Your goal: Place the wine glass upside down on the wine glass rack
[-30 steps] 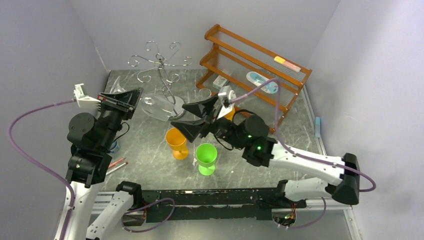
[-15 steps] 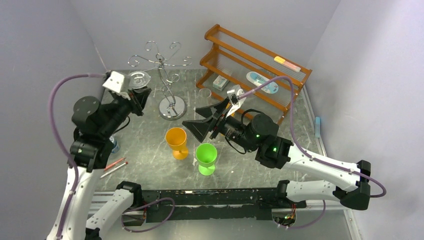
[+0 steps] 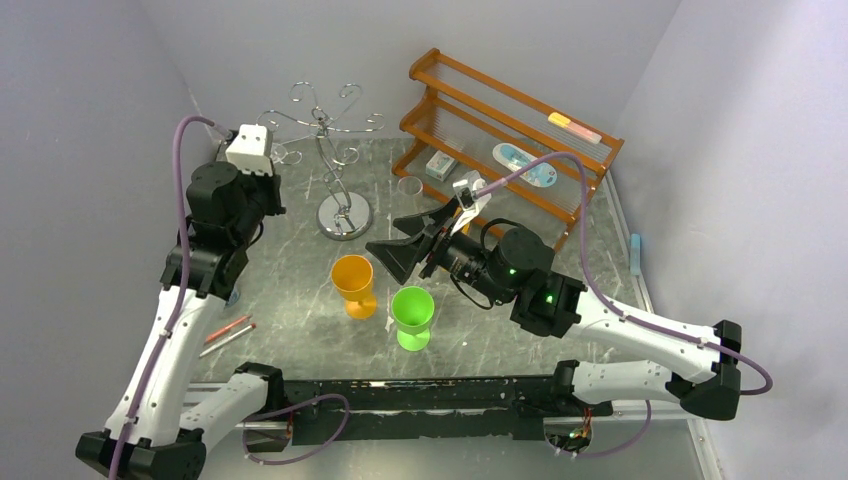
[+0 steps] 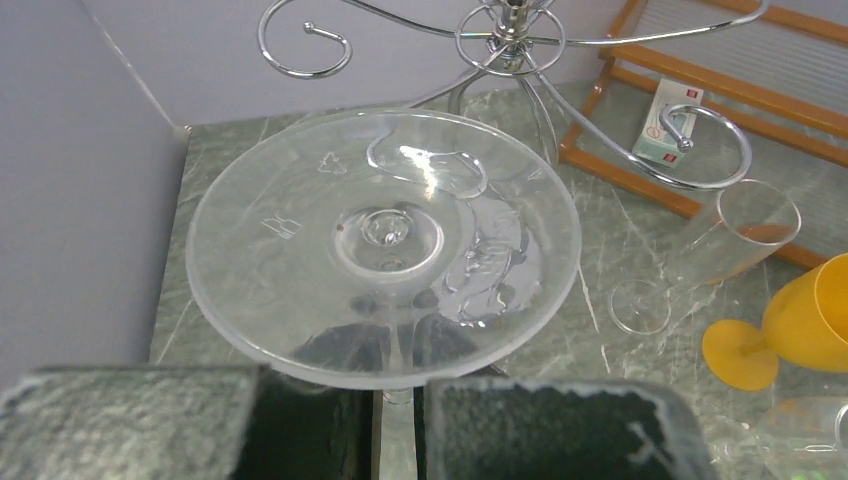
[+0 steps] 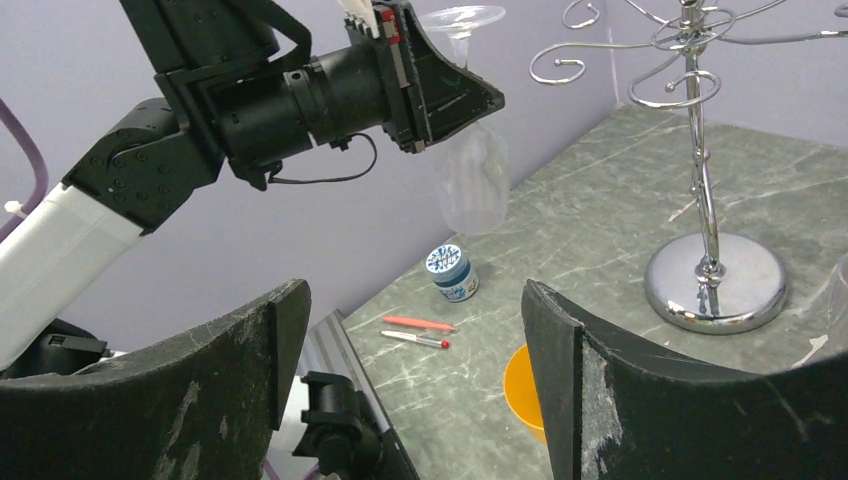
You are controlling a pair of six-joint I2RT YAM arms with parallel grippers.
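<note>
Wine glass (image 4: 385, 240): inverted, foot up, bowl hanging down. Stem clamped in left pincer (image 4: 398, 415), aloft just left of wine glass rack (image 3: 343, 213).
Right pincer (image 3: 385, 234): jaws apart, empty, above tabletop (image 3: 300, 290).
Orange goblet (image 3: 352, 280), green goblet (image 3: 412, 312): upright, empty, side by side.
Blue-lidded jar (image 5: 452, 272): closed.
Wooden shelf (image 3: 505, 135): small box (image 3: 440, 163) inside.

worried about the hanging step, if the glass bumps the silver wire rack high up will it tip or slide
The wine glass rack would likely rock, not topple: its round base looks broad and solid. Its pole is tall and thin, so a high bump gets leverage. The polished base might slide on the table.
</note>
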